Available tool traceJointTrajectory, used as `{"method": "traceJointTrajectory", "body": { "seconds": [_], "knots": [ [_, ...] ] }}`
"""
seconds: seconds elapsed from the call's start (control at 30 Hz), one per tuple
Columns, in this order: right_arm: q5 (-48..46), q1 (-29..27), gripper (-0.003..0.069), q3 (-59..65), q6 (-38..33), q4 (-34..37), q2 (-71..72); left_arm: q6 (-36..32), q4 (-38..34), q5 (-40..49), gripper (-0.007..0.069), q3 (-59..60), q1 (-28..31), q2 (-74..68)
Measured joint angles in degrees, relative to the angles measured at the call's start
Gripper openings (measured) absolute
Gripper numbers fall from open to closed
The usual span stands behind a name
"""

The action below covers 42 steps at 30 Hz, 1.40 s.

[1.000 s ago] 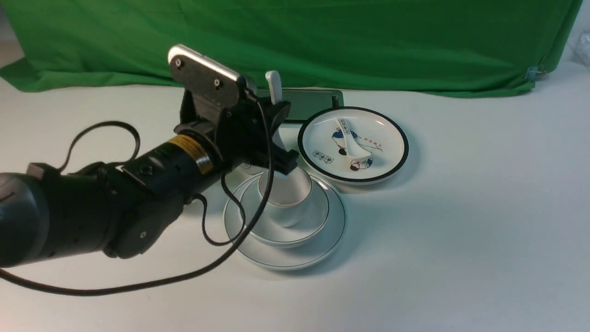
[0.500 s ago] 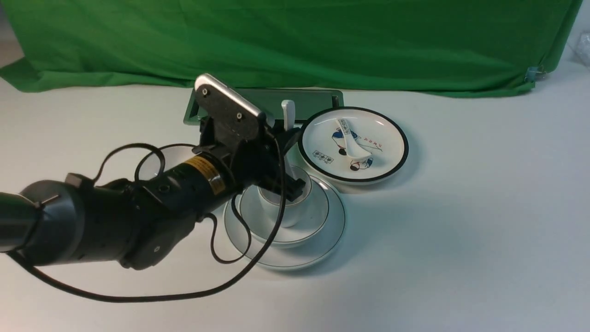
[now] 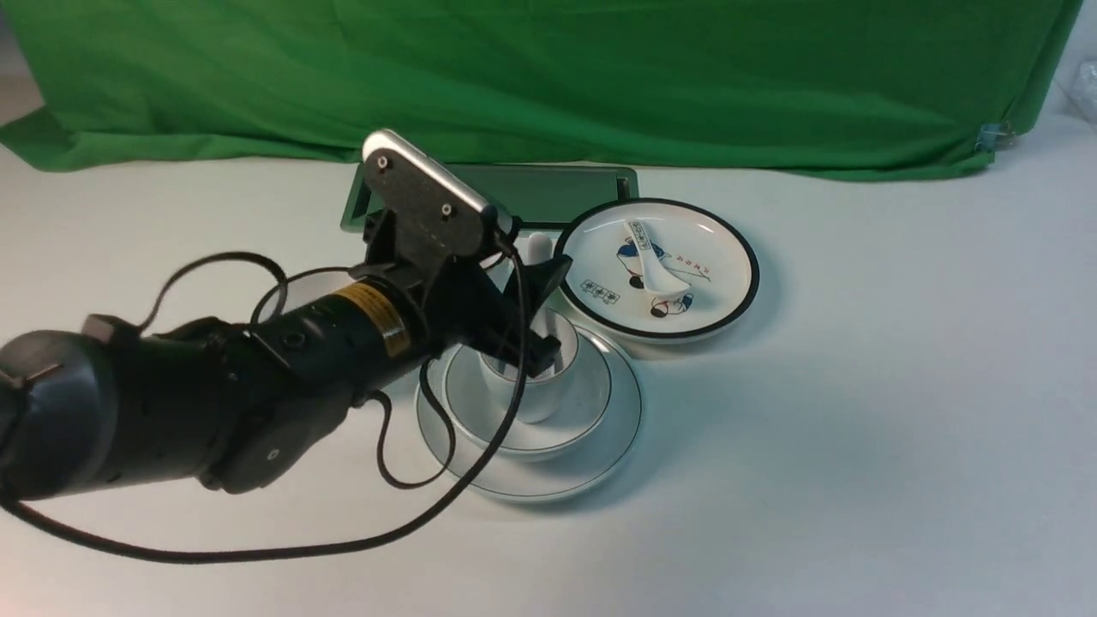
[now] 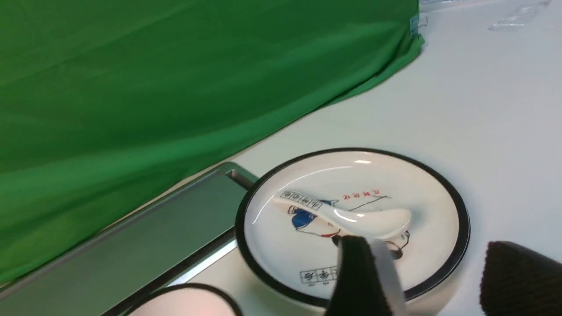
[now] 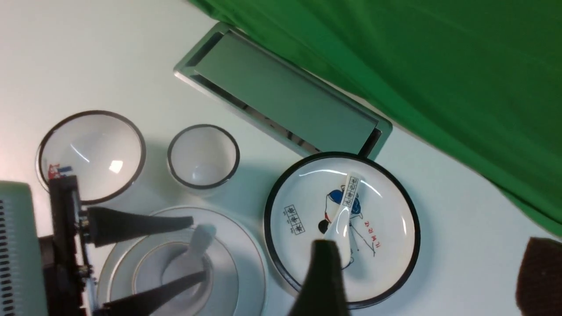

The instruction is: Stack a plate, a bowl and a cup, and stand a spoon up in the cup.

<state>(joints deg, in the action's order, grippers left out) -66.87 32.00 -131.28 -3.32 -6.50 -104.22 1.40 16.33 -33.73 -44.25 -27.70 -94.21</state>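
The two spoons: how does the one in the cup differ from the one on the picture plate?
The plain spoon stands in the cup, handle up; the printed spoon lies flat on the black-rimmed plate. The plain spoon's handle is unmarked; the printed spoon's carries printed marks. Both are white.

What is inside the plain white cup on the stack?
A white spoon stands in the cup, handle up. Its scoop at the bottom cannot be seen, covered by the cup's wall and the open left gripper.
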Motion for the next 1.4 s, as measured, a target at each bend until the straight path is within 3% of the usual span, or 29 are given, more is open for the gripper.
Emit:
{"method": "traceJointTrajectory", "body": {
  "seconds": [0.03, 0.13, 0.23, 0.3, 0.37, 0.5, 0.53, 0.6, 0.63, 0.77, 0.9, 1.03, 1.4],
  "knots": [
    [0.0, 0.0, 0.054, 0.0, -0.08, -2.11, 1.34, 0.07, -0.15, 6.59, 0.0412, 0.0, 0.0, 4.93],
    [0.0, 0.0, 0.0435, 0.11, 0.86, -5.18, 4.6, 0.07, -0.65, 14.46, 0.0395, 0.04, 0.0, 13.52],
    [0.0, 0.0, 0.0236, 0.73, 0.94, -6.66, 10.63, 0.07, -3.49, 23.8, 0.029, 0.04, 0.0, 25.45],
    [0.0, 0.0, 0.0111, 3.0, 1.91, -6.88, 16.57, 0.07, -5.36, 31.71, 0.0158, 0.04, 0.18, 32.69],
    [0.14, 0.0, 0.005, 8.88, 3.32, -6.94, 23.4, 0.69, -6.67, 39.93, 0.0055, 0.04, 0.94, 41.26],
    [7.51, 0.0, 0.0031, 25.13, 5.66, -7.39, 36.5, 3.66, -6.83, 49.43, 0.0007, 1.3, 3.21, 52.28],
    [15.9, 0.0, 0.003, 35.86, 7.08, -8.5, 44.86, 5.18, -6.83, 52.2, 0.0, 3.1, 4.56, 58.78],
    [21.0, 0.0, 0.003, 44.37, 8.7, -9.88, 49.71, 6.73, -6.91, 53.29, -0.0001, 4.71, 5.54, 63.17],
    [29.2, 0.0, 0.003, 54.51, 10.79, -11.59, 56.58, 9.22, -6.98, 54.35, 0.0, 6.77, 6.5, 67.88],
    [47.11, 0.0, 0.003, 80.82, 15.87, -13.67, 76.11, 15.91, -6.98, 55.93, 0.0, 13.34, 7.71, 78.31],
    [66.37, 0.0, 0.0031, 103.86, 14.75, -13.8, 91.35, 21.39, -8.05, 56.35, 0.0, 19.03, 7.71, 85.51],
    [75.91, 0.0, 0.0036, 114.6, 15.21, -13.87, 101.29, 23.04, -8.23, 56.33, 0.0001, 21.64, 7.71, 87.42],
    [75.6, 0.0, 0.0104, 116.25, 21.15, -13.99, 104.22, 22.63, -8.27, 54.46, 0.0001, 22.33, 7.71, 87.47]
  ]
}}
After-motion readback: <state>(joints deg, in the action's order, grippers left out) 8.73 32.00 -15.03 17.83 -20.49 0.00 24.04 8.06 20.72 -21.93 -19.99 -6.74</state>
